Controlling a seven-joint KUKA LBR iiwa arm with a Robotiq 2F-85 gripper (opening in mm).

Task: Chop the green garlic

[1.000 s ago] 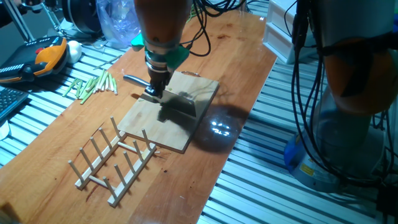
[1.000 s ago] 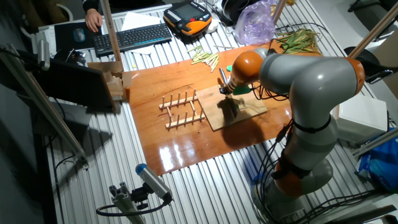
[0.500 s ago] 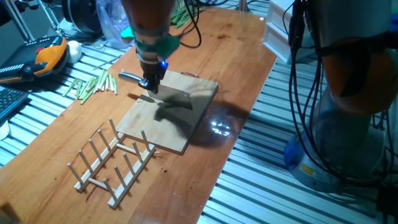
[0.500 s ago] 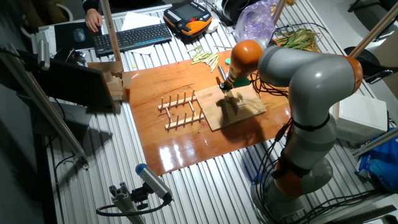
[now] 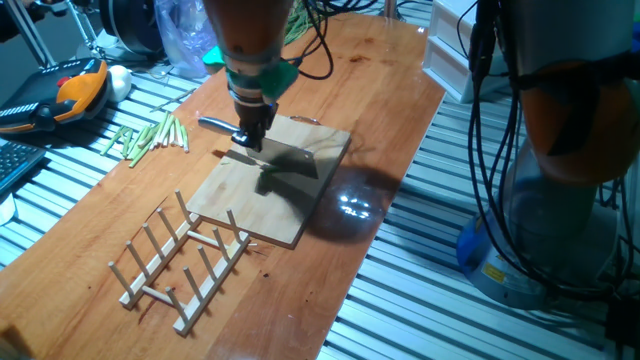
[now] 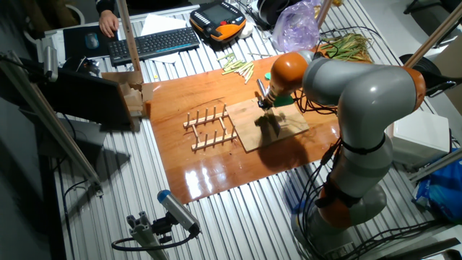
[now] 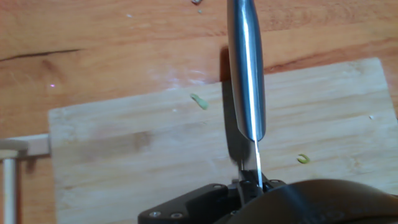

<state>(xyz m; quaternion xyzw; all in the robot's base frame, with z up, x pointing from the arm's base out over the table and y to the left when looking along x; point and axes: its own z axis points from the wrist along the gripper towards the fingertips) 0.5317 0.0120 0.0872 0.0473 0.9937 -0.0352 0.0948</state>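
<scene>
My gripper (image 5: 246, 142) is shut on a metal knife (image 7: 244, 74) and holds it over the far left edge of the wooden cutting board (image 5: 272, 190). The knife's handle sticks out to the left past the board. In the hand view the gripper (image 7: 252, 183) holds the knife lengthwise over the board (image 7: 124, 149). Two small green garlic bits (image 7: 199, 101) (image 7: 303, 159) lie on the board. A thin dark line runs in the table's wood beyond the board's edge. The gripper also shows in the other fixed view (image 6: 266, 103).
A bundle of pale-green stalks (image 5: 150, 135) lies left of the board. A wooden peg rack (image 5: 185, 260) stands in front of it. A leafy green bunch (image 6: 346, 45) and a plastic bag (image 6: 296, 29) are at the far end. A keyboard (image 6: 155, 43) and a teach pendant (image 5: 60, 95) lie off the table.
The gripper with the knife rose a little, with barely any sideways movement. The board and the green bits have not moved.
</scene>
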